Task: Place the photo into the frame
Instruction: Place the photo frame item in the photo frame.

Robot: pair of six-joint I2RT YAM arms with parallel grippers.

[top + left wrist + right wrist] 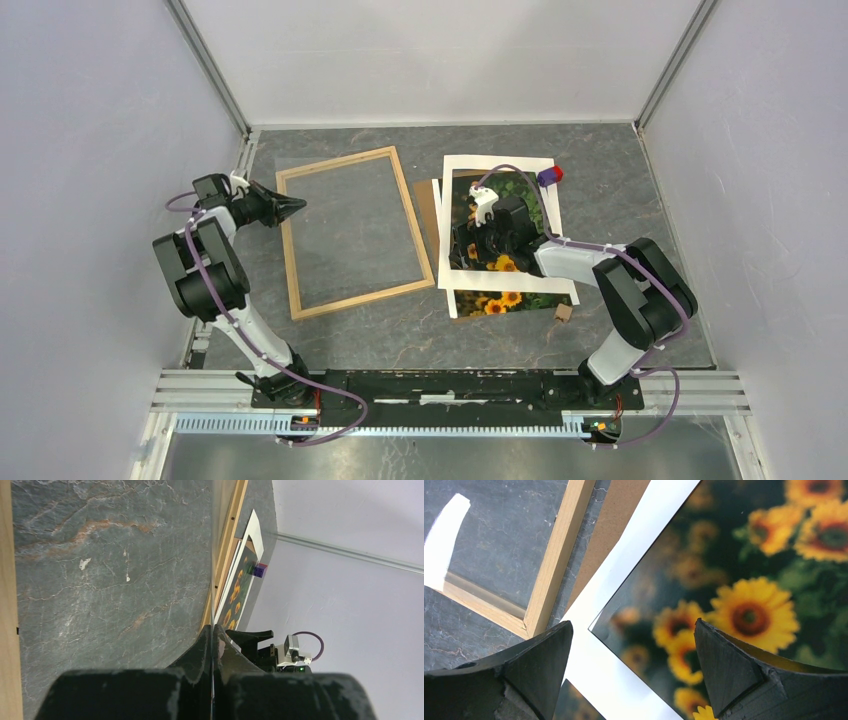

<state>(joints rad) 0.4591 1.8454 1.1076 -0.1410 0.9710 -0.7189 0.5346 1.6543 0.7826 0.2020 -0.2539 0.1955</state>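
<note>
The frame (411,215) of light wood lies flat at centre-left, with the slate table showing through it. My left gripper (297,207) is at its top-left corner, turned on its side and shut on the edge of a thin clear pane (345,225) that lies over the frame. In the left wrist view the fingers (213,627) pinch that pane. The sunflower photo (500,300) lies right of the frame, mostly under a skewed white mat (500,165). My right gripper (462,255) hovers open over the mat's lower-left inner corner. In its wrist view the jaws (633,621) straddle mat (639,545) and photo (749,615).
A brown backing board (425,205) peeks out from under the mat's left side, next to the frame's right strip (554,555). A small red and blue block (550,176) sits at the mat's top-right corner. A small brown block (563,312) lies by the photo's lower-right corner.
</note>
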